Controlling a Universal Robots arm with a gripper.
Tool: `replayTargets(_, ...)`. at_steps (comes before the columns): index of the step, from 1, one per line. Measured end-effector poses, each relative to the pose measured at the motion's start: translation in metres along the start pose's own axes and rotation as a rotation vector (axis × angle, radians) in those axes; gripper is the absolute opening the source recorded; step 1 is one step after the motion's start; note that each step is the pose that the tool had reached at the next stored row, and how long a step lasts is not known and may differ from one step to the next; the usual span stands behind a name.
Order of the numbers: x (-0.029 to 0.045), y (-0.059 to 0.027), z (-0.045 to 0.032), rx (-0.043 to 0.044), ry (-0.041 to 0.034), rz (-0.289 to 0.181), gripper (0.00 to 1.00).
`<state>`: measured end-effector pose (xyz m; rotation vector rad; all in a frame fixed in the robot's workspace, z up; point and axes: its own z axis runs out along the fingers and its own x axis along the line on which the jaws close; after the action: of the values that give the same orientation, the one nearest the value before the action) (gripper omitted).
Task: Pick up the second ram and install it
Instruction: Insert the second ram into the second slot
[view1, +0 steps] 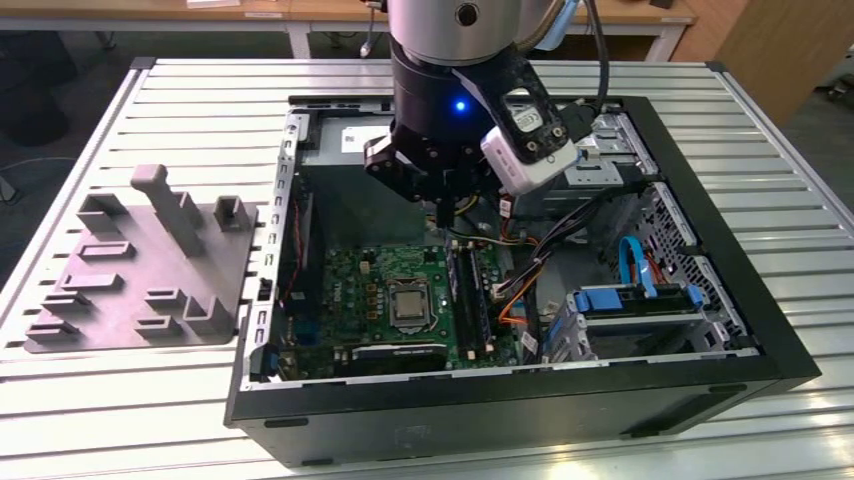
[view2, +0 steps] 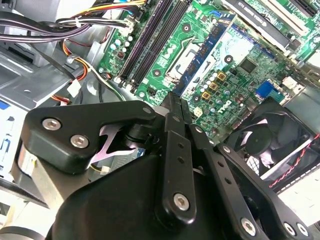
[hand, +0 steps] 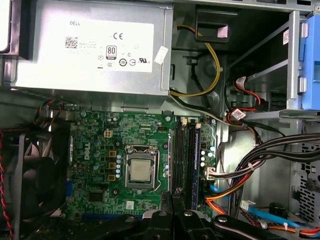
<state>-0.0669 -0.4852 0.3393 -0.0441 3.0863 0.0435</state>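
My gripper (view1: 447, 205) hangs inside the open computer case (view1: 400, 425), a little above the green motherboard (view1: 374, 280). Its fingers are pressed together in both wrist views (view2: 173, 97) (hand: 175, 196), and a thin memory stick is held between them. The tips point at the near end of the long black memory slots (hand: 184, 155) (view2: 150, 42) (view1: 467, 290) beside the processor socket (hand: 140, 170). The slots look dark and I cannot tell whether a stick sits in them.
A grey block with upright posts (view1: 134, 280) lies on the slatted table at the exterior view's left. Inside the case are the power supply (hand: 95, 45), a black fan (view2: 265, 142), cable bundles (hand: 260, 155) and a blue drive bay (view1: 641, 300).
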Motion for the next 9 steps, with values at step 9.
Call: replayTargets(9,-0.0051,-0.0002,0.0035,0.0002,0.0000,0.001,0.11)
